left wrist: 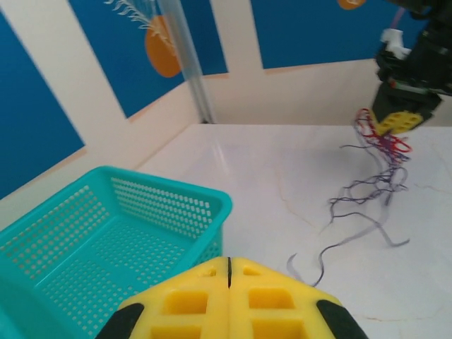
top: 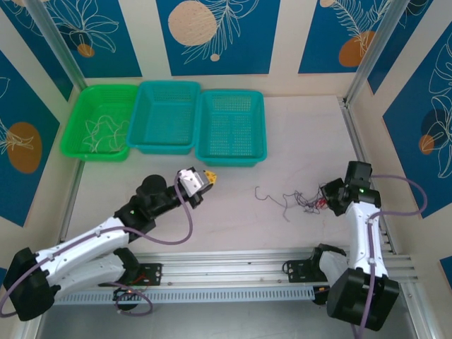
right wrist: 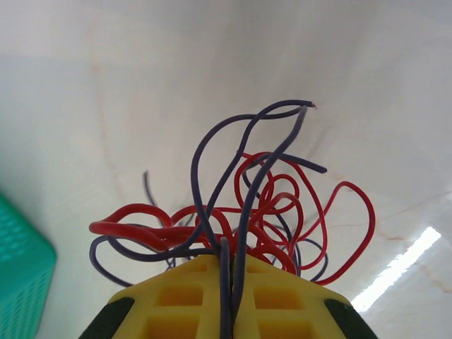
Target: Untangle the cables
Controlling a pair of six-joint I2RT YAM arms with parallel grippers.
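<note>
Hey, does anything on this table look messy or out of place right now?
Only the cables: a loose red and dark knot sprawled on the table, strands trailing left, one end pinched in the shut right gripper. The three baskets sit in a tidy row; nothing looks spilled or damaged.

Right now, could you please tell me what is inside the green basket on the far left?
A loose tangle of thin whitish wires lies on the floor of the green basket. Their number is unclear; anything under them is covered.
</note>
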